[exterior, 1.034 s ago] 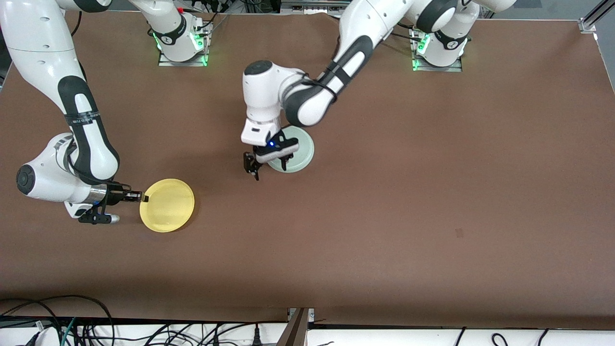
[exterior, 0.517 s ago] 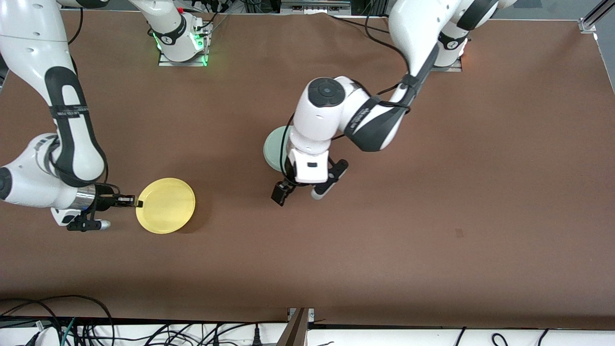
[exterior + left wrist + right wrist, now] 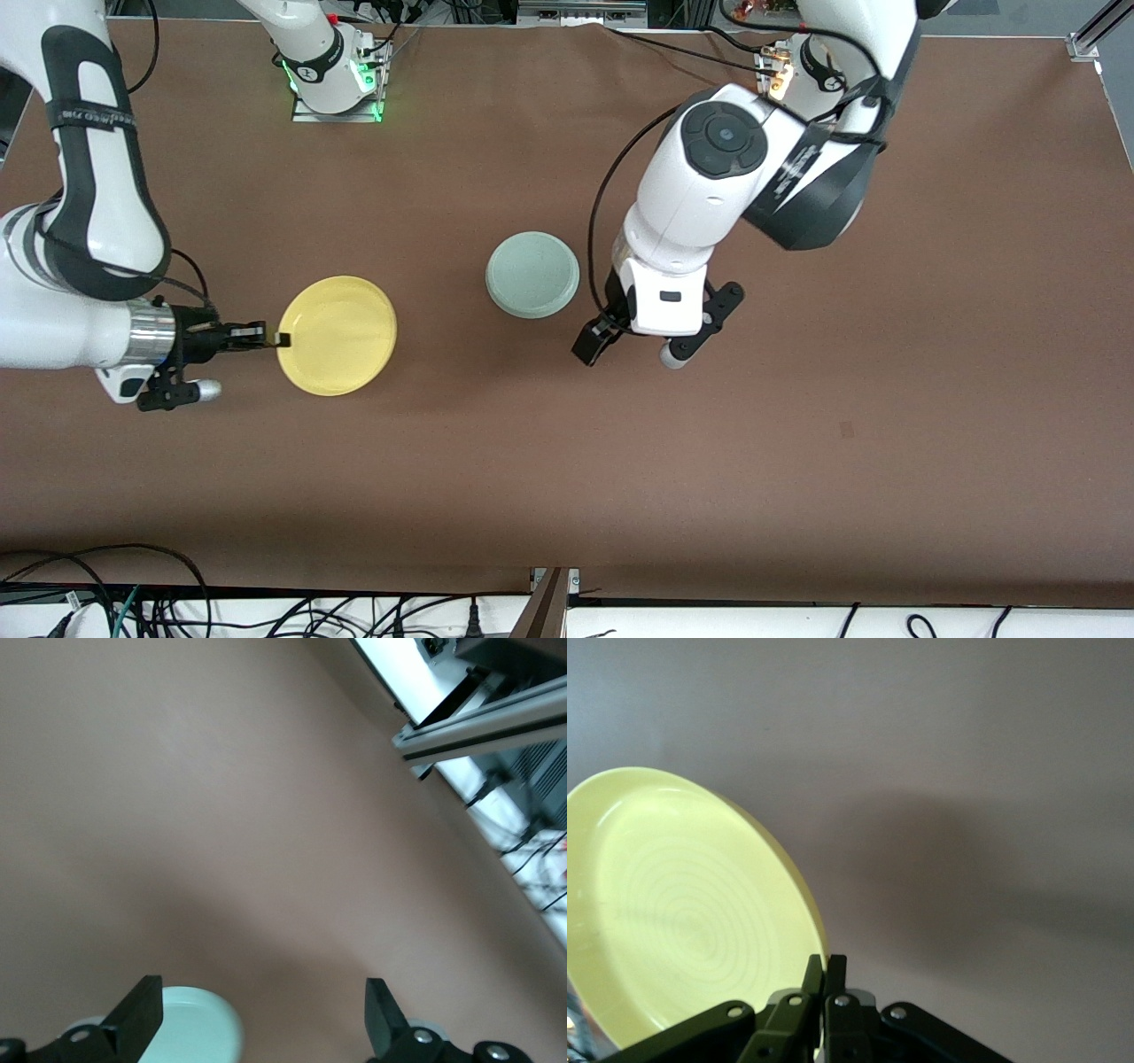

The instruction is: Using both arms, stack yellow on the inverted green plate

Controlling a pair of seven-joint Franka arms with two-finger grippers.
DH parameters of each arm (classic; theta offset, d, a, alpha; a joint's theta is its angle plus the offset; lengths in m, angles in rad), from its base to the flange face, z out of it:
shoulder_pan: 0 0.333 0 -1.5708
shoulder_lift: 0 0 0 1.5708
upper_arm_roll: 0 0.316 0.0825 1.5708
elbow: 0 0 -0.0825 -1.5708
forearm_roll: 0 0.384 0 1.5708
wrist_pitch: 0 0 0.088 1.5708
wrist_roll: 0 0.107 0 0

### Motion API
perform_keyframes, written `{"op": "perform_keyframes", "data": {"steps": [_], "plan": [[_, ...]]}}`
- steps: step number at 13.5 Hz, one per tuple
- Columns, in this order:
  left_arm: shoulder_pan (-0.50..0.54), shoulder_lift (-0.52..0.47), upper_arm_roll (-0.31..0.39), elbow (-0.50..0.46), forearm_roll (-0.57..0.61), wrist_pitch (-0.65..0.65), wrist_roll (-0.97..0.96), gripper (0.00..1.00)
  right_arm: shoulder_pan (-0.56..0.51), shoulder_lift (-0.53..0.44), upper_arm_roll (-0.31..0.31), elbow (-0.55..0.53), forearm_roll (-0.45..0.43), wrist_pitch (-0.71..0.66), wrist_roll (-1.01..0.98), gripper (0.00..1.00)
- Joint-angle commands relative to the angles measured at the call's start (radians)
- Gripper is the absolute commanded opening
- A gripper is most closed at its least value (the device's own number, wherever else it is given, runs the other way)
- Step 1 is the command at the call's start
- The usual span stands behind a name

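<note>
Plates are well apart, and the gap between them is what the coming move is turning on. At the right arm's end, the right gripper (image 3: 270, 338) is reaching steeply down, its fingers pinched tight on the rim of the yellow plate (image 3: 337, 335). In the right wrist view, the yellow plate (image 3: 682, 912) is tilting, its hollow face showing and its rim clamped between the 2 fingers (image 3: 813, 979), so it seems to be hanging clear of the bench rather than lying flat, though how high I cannot tell.

From those fingers, the green plate (image 3: 532, 274) is lying toward the left arm's end and a little farther from the front camera than the yellow plate. It is resting on the bench with a flat round face up, which looks like its foot, so it is probably already inverted. Nothing is touching it.

Farther along, the left gripper (image 3: 634, 347) is hanging over bare bench just beside the green plate, its fingers spread wide and holding nothing. The left wrist view is showing the green plate (image 3: 199, 1028) at the edge, next to 1 finger (image 3: 142, 1010). The left arm is moving. The right arm, with the load, is the one placed to carry it over the green plate.
</note>
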Motion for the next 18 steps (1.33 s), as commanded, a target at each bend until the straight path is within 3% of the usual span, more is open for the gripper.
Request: {"op": "perform_keyframes", "data": {"steps": [1,3,5,9,12,15,18], "plan": [[0.089,-0.094,-0.01,-0.028,-0.037,-0.183,0.289,1.0,0.05,-0.063,0.045,-0.102,0.013,0.031,0.151,0.0],[0.147,-0.151,-0.006,-0.035,-0.039,-0.293,0.505,1.0,0.099,-0.12,0.061,-0.216,0.016,0.135,0.193,0.0],[0.207,-0.195,-0.008,-0.037,-0.039,-0.366,0.625,1.0,0.107,-0.172,0.117,-0.356,0.017,0.273,0.22,0.0],[0.295,-0.284,-0.002,-0.04,-0.033,-0.524,0.888,1.0,0.107,-0.23,0.296,-0.572,0.017,0.552,0.421,0.0],[0.319,-0.329,0.004,-0.045,-0.02,-0.617,0.916,1.0,0.109,-0.227,0.428,-0.714,0.017,0.805,0.541,0.0],[0.354,-0.366,0.01,-0.074,-0.013,-0.683,1.003,1.0,0.109,-0.226,0.479,-0.824,0.017,0.948,0.544,0.0],[0.407,-0.45,0.007,-0.187,0.032,-0.69,1.103,1.0,0.116,-0.221,0.513,-0.898,0.017,1.057,0.557,0.0]]}}
